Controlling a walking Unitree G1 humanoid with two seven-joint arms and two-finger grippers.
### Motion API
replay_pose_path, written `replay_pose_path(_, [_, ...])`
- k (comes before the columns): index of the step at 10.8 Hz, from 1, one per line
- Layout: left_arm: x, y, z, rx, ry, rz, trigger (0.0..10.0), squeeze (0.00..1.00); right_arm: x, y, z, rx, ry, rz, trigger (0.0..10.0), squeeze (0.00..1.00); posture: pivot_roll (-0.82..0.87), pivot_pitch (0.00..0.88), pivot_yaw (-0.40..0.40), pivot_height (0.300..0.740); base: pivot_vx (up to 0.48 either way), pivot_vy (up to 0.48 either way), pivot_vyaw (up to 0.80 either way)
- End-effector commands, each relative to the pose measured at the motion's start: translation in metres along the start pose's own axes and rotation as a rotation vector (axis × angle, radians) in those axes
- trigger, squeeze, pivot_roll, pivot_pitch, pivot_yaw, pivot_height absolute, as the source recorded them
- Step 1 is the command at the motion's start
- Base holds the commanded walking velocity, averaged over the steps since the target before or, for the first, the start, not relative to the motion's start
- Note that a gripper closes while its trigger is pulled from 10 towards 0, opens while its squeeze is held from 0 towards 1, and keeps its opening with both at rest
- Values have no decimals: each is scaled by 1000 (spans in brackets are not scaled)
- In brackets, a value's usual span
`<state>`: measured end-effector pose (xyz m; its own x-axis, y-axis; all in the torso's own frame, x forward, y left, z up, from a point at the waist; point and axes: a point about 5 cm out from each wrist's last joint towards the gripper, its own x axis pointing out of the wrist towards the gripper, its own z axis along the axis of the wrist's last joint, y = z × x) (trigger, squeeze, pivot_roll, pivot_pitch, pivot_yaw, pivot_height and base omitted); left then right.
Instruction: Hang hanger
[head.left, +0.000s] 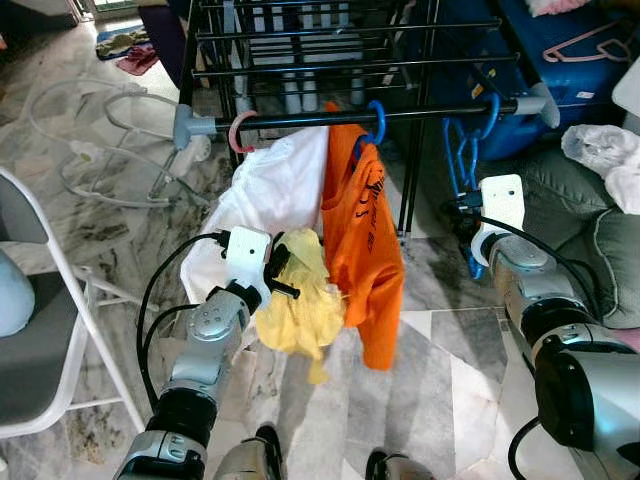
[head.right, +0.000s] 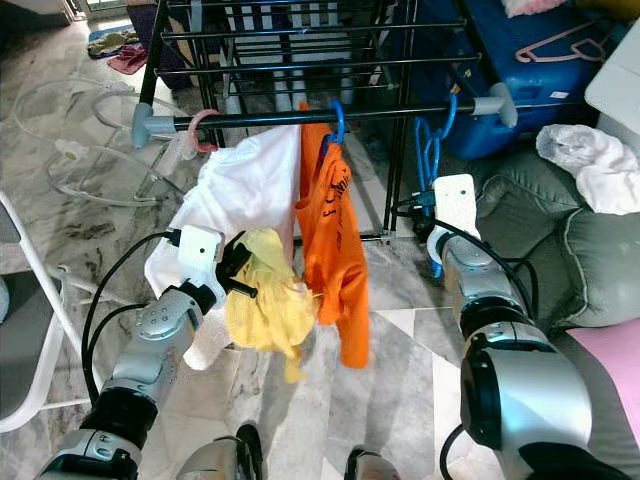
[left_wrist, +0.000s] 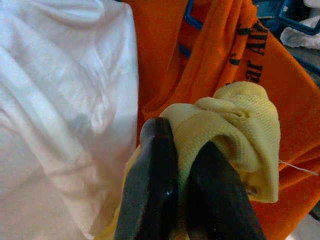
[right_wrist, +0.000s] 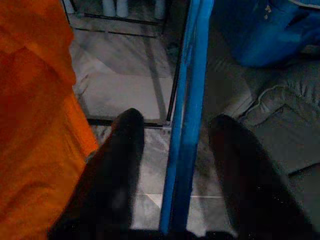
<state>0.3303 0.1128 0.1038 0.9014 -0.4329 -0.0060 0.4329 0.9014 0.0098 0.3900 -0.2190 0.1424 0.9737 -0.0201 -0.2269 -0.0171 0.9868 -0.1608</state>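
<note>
While pinched, nubby crumpled yellow cloth (left_wrist: 235, 125).

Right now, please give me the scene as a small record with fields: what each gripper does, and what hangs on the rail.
left gripper: shut on yellow cloth, held in front of the hanging clothes
right gripper: open, one finger on each side of the empty blue hanger, not closed on it
rail: black bar of the drying rack, carries all three hangers
white shirt: on pink hanger, robot's left end
orange shirt: on a blue hanger, middle
floor: marble tiles
</note>
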Motion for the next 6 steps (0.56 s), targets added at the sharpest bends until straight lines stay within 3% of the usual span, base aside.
replay_pose_path(1, [0,1,6,22,-22,0,10000,0,1,-3,4,-8,0,-11,1843,0,-15,187,15,740,0,0,0])
replay_pose_path(3, [1,0,7,24,-20,-3,10000,0,1,-4,5,-7,-4,-15,1804,0,-17,184,16,740,0,0,0])
replay_pose_path(4, [1,-1,6,25,-16,-7,10000,0,1,-3,4,-7,-4,-13,3412,0,-17,183,16,740,0,0,0])
replay_pose_path(6, [2,-2,6,26,-11,-16,10000,0,-1,-6,-4,-11,11,-13,2235,0,-25,182,23,740,0,0,0])
